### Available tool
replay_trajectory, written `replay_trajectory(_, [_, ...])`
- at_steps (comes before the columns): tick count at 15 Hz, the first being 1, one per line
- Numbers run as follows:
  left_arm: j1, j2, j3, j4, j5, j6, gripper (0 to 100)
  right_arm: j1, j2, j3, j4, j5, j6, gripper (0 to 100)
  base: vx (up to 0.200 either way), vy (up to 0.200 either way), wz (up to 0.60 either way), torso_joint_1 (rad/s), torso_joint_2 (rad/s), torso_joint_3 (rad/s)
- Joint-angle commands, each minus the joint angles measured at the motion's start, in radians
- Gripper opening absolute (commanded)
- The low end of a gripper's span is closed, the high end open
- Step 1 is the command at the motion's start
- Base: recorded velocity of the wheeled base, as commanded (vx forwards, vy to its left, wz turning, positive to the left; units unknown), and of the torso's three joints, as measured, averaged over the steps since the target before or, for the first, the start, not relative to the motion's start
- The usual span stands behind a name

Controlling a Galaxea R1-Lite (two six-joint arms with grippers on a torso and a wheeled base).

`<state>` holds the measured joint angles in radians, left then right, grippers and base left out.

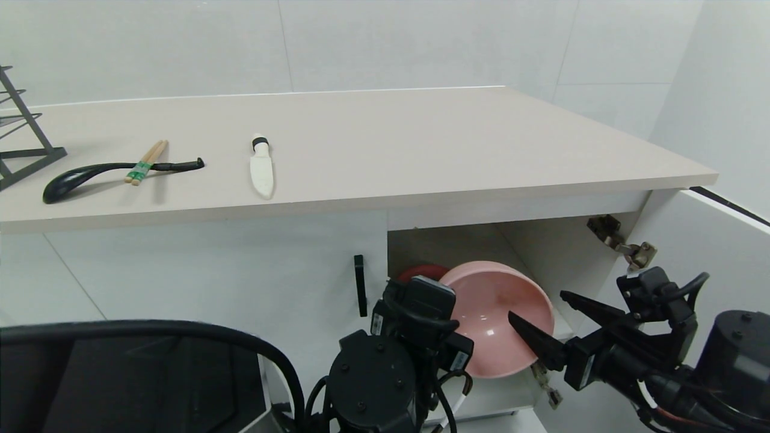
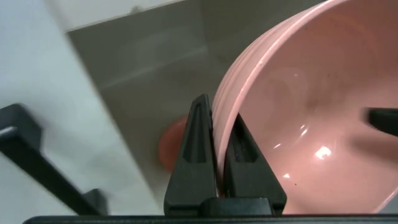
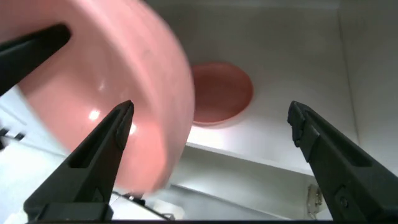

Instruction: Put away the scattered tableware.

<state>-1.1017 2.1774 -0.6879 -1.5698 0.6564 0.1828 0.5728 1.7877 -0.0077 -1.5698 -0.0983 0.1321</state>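
Left wrist view: left gripper (image 2: 221, 112) pinches the rim of a round glossy pink bowl (image 2: 311, 93), right gripper (image 1: 537, 305) spread, and a slow, level set-down on the white cabinet shelf (image 3: 249, 146) looks wisest.

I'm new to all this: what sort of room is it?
Probably a kitchen, maybe a mock one: a pale countertop with a black ladle, chopsticks and a white knife, over an open cupboard with a pink bowl at its mouth.

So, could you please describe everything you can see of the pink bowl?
The pink bowl is smooth and glossy, with ridges round its outer wall. It is tipped on edge at the open cabinet's mouth, hollow facing outward. The left gripper is shut on its rim, one finger inside, one outside; the open right gripper is close beside it.
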Motion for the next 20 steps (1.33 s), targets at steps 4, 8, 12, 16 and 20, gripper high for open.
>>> replay_trajectory(4, [-0.024, -0.002, -0.015, -0.001, -0.001, 0.0, 0, -0.008, -0.007, 0.0, -0.001, 0.0, 0.0, 0, 0.0, 0.0, 0.0, 0.0, 0.0, 0.0])
replay_trajectory(8, [-0.023, -0.001, -0.044, -0.001, -0.001, 0.001, 0, 0.052, -0.051, 0.005, -0.001, 0.0, 0.0, 0, 0.0, 0.0, 0.0, 0.0, 0.0, 0.0])
replay_trajectory(12, [-0.038, 0.007, -0.059, -0.001, -0.001, 0.0, 100, 0.082, -0.079, 0.005, -0.001, 0.0, 0.0, 0, 0.0, 0.0, 0.0, 0.0, 0.0, 0.0])
replay_trajectory(16, [-0.041, -0.011, -0.055, -0.001, -0.001, 0.0, 100, 0.002, 0.041, 0.003, -0.001, 0.0, 0.0, 0, 0.0, 0.0, 0.0, 0.0, 0.0, 0.0])
replay_trajectory(20, [-0.067, -0.071, -0.021, -0.001, -0.001, 0.0, 100, -0.054, 0.124, -0.006, -0.001, 0.0, 0.001, 0, 0.0, 0.0, 0.0, 0.0, 0.0, 0.0])
